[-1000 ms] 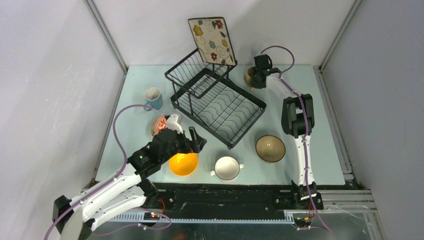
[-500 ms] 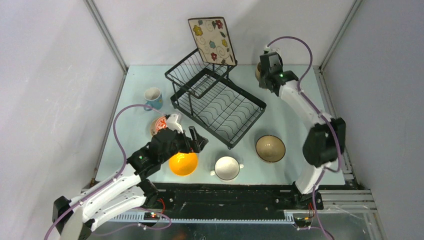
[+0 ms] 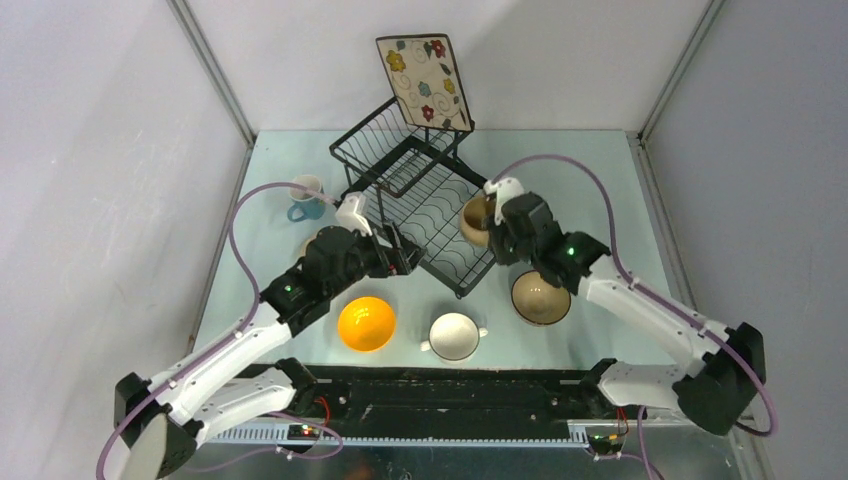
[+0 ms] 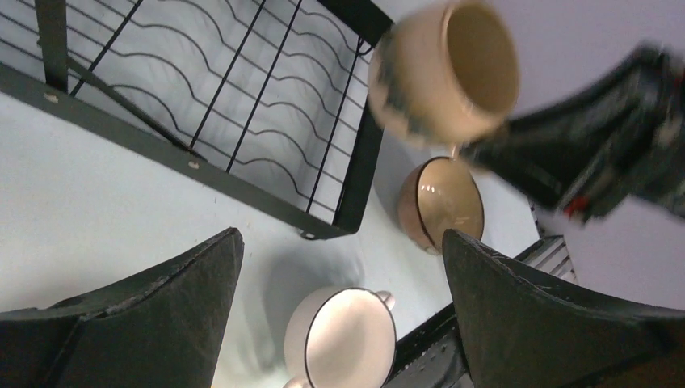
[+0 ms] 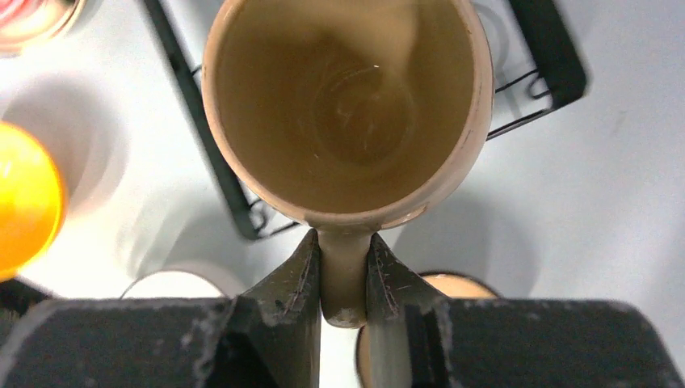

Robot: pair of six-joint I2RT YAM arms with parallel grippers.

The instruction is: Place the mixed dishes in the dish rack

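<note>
The beige mug (image 3: pixel 474 220) hangs in the air over the near right corner of the black dish rack (image 3: pixel 440 215), mouth toward the right wrist camera. My right gripper (image 3: pixel 497 230) is shut on its handle (image 5: pixel 345 279). My left gripper (image 3: pixel 400 262) is open and empty at the rack's near left edge, looking across at the mug (image 4: pixel 444 69). The square floral plate (image 3: pixel 424 80) stands at the rack's far end. On the table lie the orange-yellow bowl (image 3: pixel 366 323), white two-handled bowl (image 3: pixel 454 336), tan bowl (image 3: pixel 541 297) and blue mug (image 3: pixel 305 200).
The left arm hides most of the red-patterned bowl; only its rim (image 5: pixel 32 16) shows in the right wrist view. Grey walls close in the table on three sides. The arm bases and a black rail (image 3: pixel 450 395) run along the near edge.
The right arm has carried the beige mug from the far right corner forward to above the rack's near corner. The left arm rose from beside the orange-yellow bowl toward the rack, still open.
</note>
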